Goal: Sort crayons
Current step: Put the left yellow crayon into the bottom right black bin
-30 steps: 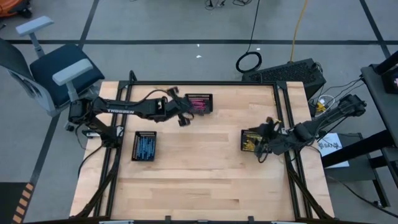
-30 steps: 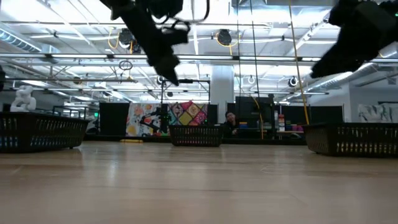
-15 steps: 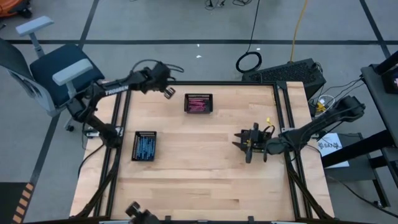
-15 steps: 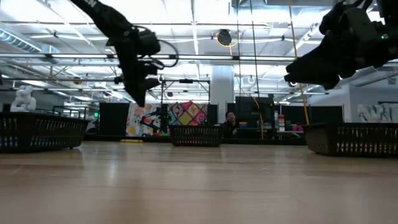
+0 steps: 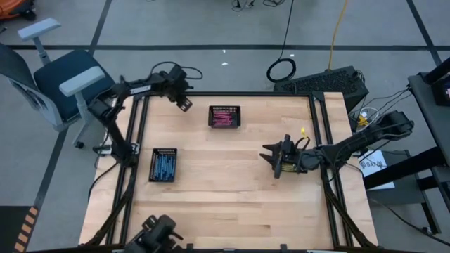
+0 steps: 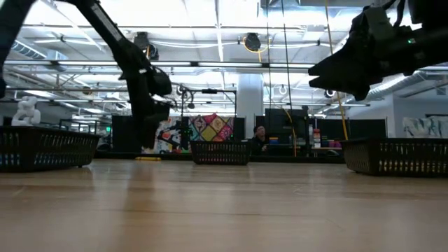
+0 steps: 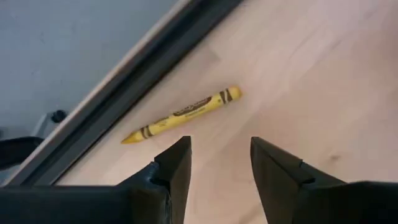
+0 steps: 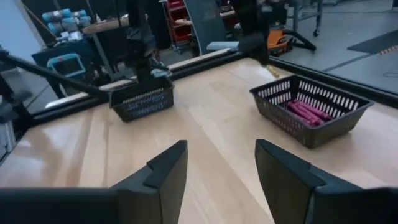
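High view shows three black baskets: one with pink crayons (image 5: 224,120) at the far middle, one with blue crayons (image 5: 163,166) on the left, and a third mostly hidden under the right gripper (image 5: 275,161), whose fingers stand apart, empty. Left wrist view shows one yellow crayon (image 7: 181,114) lying flat on the table (image 5: 225,204), its long axis roughly along the dark frame rail (image 7: 143,81) beside it. The left gripper (image 7: 219,163) hovers just above, fingers spread, holding nothing.
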You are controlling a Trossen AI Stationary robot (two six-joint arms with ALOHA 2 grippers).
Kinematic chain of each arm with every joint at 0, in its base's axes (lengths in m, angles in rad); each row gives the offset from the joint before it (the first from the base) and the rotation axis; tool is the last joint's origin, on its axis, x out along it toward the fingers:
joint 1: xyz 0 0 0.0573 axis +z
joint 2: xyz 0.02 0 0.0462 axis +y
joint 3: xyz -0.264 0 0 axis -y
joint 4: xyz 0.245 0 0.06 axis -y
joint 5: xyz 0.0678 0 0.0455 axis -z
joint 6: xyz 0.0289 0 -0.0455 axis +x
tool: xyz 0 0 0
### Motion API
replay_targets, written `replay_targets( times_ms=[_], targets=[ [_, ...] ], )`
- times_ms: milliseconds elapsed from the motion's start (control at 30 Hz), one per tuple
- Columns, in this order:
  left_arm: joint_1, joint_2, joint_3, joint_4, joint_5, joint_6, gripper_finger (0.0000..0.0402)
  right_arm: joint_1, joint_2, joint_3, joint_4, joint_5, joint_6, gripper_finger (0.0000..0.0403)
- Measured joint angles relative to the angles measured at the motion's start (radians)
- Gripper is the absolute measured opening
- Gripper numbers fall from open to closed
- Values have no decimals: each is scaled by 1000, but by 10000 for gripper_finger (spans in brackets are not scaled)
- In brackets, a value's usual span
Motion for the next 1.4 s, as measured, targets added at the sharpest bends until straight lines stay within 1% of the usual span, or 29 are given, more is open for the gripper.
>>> replay_targets(
  times_ms=[133,200,300,367,433,533,633,767,833,967,1100,1167,1233,1333,1400],
  targets=[
    [-8,89,30,0,-47,60,157,-9,1,0,23,0,-8,173],
    [-11,118,39,7,-88,105,157,-9,1,0,22,0,-6,173],
    [-23,142,42,37,-157,212,157,-9,1,0,22,0,-6,173],
    [-35,148,43,43,-177,281,157,-9,1,0,22,0,-6,173],
    [-48,146,43,27,-165,340,157,-9,1,0,21,0,-6,173],
    [-75,123,40,-52,-100,454,157,-10,1,0,21,0,-6,173],
    [-93,102,41,-15,-77,524,157,-17,1,0,21,2,-6,173],
    [-75,101,41,21,-41,578,157,-31,1,0,20,1,-6,173],
    [-68,103,41,17,-12,632,157,-36,1,0,13,1,-6,173],
    [-59,115,39,-16,-8,735,157,-36,1,0,9,1,-6,173],
    [-57,125,40,-43,-7,775,156,-36,1,0,5,0,-6,173],
    [-58,134,42,-57,-4,776,149,-36,1,1,4,-1,-6,173],
    [-57,142,45,-80,0,771,133,-35,1,1,5,-3,-11,173],
    [-58,148,45,-100,13,733,95,-35,-14,1,4,-53,-45,173],
    [-59,146,45,-108,31,703,62,-35,-35,1,4,-82,-64,173]
  ],
)
